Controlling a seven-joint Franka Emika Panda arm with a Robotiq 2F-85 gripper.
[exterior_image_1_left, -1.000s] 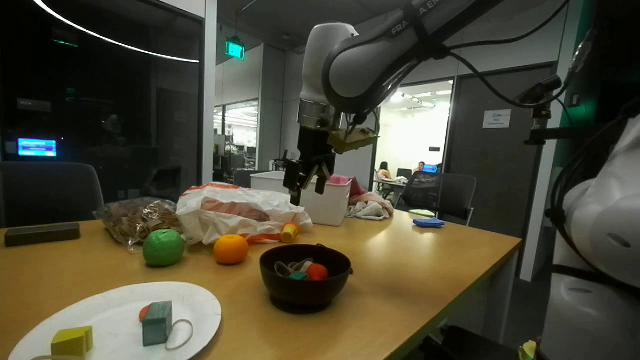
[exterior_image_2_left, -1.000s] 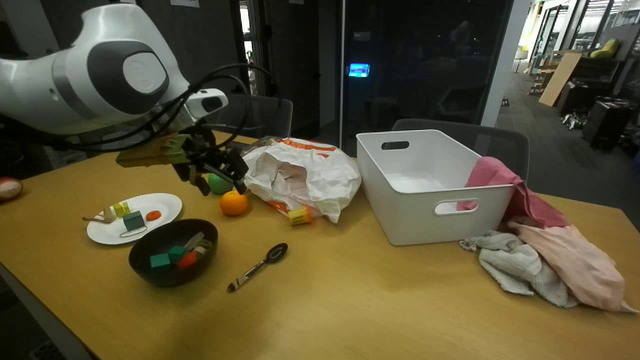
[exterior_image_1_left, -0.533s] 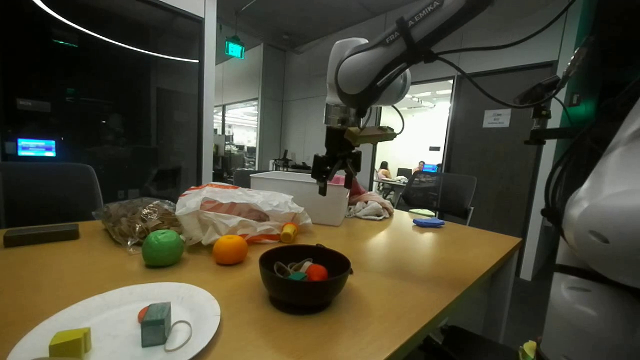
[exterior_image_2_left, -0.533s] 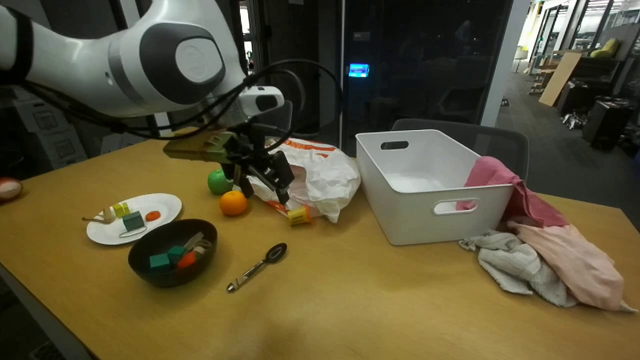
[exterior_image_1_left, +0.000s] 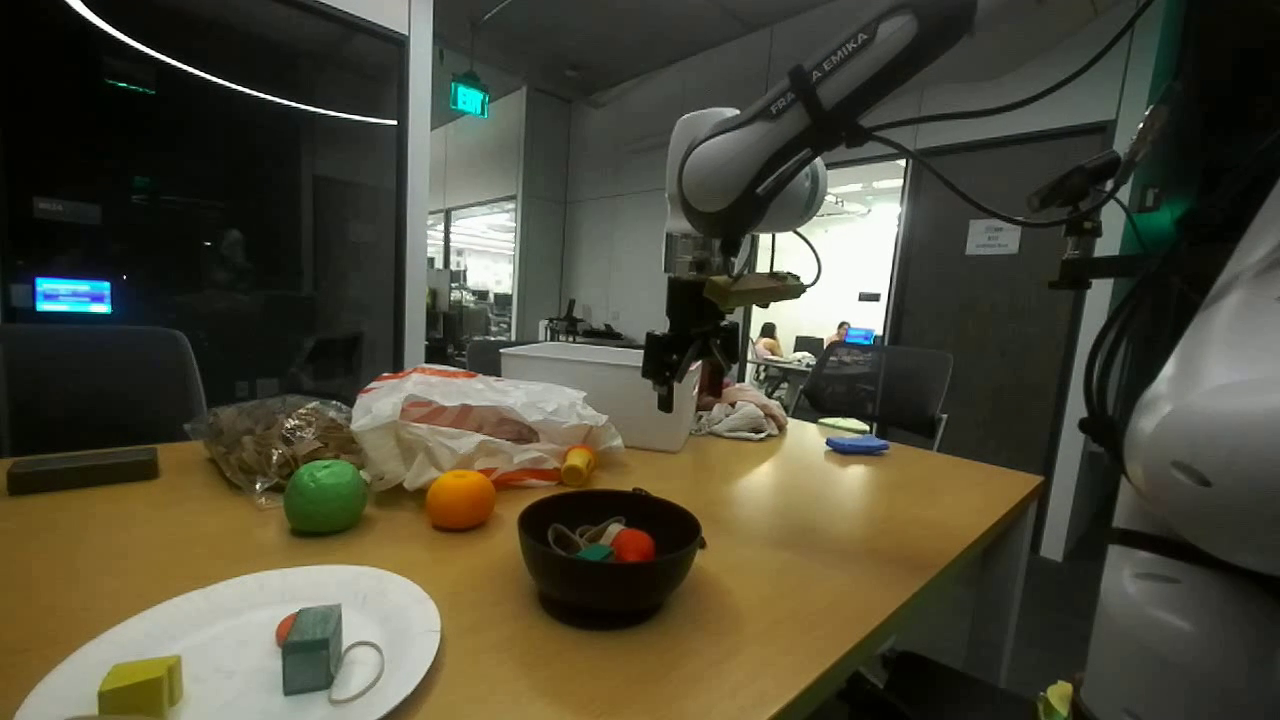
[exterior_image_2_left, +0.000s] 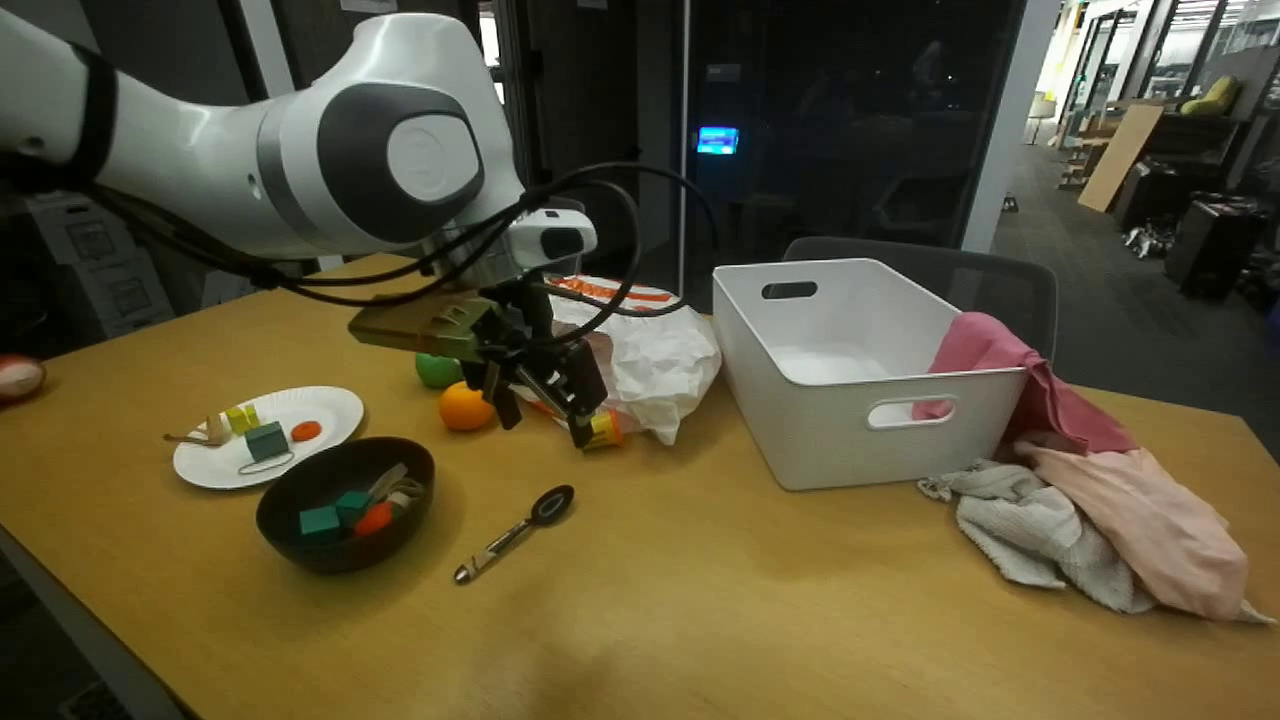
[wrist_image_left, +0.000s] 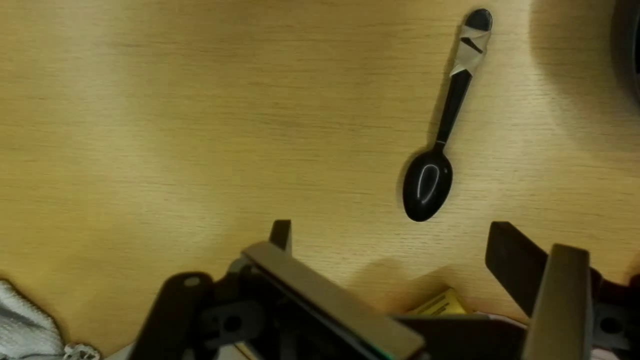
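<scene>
1. Dark glass wall (exterior_image_2_left: 840, 100) at the far side, behind a wooden table (exterior_image_2_left: 760, 620).
2. Above the table: claw (wrist_image_left: 390, 230) with fingers spread wide, holding nothing.
3. Just ahead of the fingertips in the wrist view: black spoon (wrist_image_left: 449, 112), flat on the table, bowl end toward the claw.
4. Partly behind a finger in that view: yellow container (wrist_image_left: 442, 306), beside a white bag (exterior_image_2_left: 665, 360) in both exterior views.
5. Left of the spoon in an exterior view: black bowl (exterior_image_2_left: 290, 490) with teal blocks (exterior_image_2_left: 321, 524) inside.
6. Farther left there: white plate (exterior_image_2_left: 335, 408) bearing a yellow block (exterior_image_2_left: 241, 418).
7. Right of the claw: white bin (exterior_image_2_left: 820, 440), with pink cloth (exterior_image_2_left: 985, 345) draped over its right side.
</scene>
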